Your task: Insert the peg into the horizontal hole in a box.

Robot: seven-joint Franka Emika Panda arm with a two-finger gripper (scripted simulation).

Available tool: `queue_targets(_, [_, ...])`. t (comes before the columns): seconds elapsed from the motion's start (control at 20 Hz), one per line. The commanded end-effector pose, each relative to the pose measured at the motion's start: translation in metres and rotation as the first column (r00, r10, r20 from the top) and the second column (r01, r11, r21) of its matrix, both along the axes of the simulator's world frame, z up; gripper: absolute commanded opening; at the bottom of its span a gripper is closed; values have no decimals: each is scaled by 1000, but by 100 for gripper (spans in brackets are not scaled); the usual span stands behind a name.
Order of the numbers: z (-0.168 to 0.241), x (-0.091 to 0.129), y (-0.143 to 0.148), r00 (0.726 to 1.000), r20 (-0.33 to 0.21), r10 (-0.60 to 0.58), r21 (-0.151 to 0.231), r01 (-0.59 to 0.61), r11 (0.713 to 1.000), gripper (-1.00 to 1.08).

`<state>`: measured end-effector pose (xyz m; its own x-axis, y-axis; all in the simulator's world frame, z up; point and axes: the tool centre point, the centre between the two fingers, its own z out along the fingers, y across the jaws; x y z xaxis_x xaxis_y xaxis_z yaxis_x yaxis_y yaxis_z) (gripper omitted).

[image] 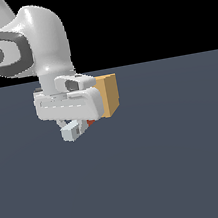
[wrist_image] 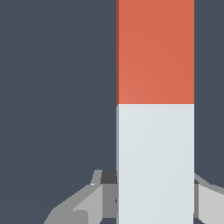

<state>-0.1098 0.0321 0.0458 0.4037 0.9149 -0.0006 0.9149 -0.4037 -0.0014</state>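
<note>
Peg: half red-orange, half pale, fills the wrist view's centre-right. Gripper: left-centre of the exterior frame, clamped on the peg. Box: just right, behind the hand; hole unseen. Grasp done; insertion apparently pending.

Glossy white arm with a dark grey joint cap, and a pale grey pincer.

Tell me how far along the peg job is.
Done: the gripper has closed on the peg, fingers on both sides. In hand: carrying it near the box. Left: insertion; the hole isn't visible in either view.
</note>
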Motion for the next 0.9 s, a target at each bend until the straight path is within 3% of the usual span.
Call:
queue_targets(0.0, [3,-1,21,1000,2,9,0,-9,1000,-100])
queue_targets(0.35, [6,-2,52,1000,2,26,0,-26,1000,-100])
queue_targets(0.85, [5,-2,54,1000,0,28,0,-28,1000,-100])
